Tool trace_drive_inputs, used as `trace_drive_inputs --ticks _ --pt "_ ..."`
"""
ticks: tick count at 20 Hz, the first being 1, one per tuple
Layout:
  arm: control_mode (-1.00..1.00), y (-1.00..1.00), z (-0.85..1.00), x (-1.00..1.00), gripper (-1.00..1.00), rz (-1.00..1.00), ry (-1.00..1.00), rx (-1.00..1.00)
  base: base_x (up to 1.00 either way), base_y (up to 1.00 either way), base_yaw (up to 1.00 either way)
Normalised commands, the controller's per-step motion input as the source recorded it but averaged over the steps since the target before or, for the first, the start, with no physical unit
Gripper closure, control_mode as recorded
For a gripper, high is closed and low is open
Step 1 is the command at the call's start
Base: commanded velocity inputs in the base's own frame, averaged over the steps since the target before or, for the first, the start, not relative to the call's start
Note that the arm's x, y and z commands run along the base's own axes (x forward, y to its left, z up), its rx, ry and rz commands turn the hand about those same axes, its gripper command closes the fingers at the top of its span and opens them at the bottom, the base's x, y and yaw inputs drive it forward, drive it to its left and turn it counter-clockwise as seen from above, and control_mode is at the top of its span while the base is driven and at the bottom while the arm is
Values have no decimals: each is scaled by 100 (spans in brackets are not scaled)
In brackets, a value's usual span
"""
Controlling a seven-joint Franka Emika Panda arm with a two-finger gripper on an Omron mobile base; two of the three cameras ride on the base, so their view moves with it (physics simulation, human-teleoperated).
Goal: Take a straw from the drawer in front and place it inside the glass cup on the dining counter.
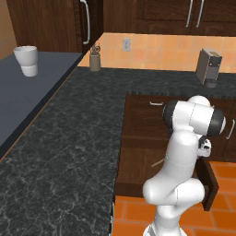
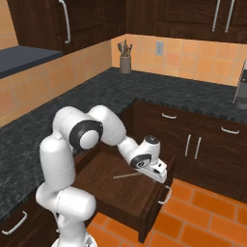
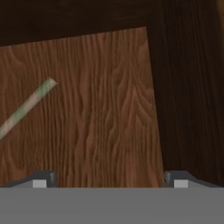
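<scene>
Dark-wood kitchen corner, black speckled tabletop (image 2: 159,91) wrapping around, orange tile floor. Drawer (image 2: 126,193) is already pulled out, so that step is done. Straw (image 2: 127,176) lies flat on the drawer bottom, slanted, nothing else in there with it; in the hand view it sits off to the left edge, clear of both fingertips. Gripper (image 2: 159,172) is down over the drawer's front right part, near the straw's end but not on it. Jaws are spread wide and empty, tips (image 3: 40,180) well apart with bare wood between them. So: drawer open, grasp not made yet. Left to do, as I read it: shift over the straw, close on it, lift, get it to the dining counter, drop it into the glass cup. White cup (image 1: 26,60) on the grey ledge upper left is the target.
</scene>
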Motion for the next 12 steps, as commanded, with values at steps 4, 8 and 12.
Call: trace_drive_inputs --ticks 4,8,12 --pt "-100 11 40 -8 -100 0 -6 0 0 0 0" --pt "-100 78 49 3 -100 -3 -2 -1 0 0 0" --pt "-100 68 5 38 -100 -6 3 -3 0 0 0"
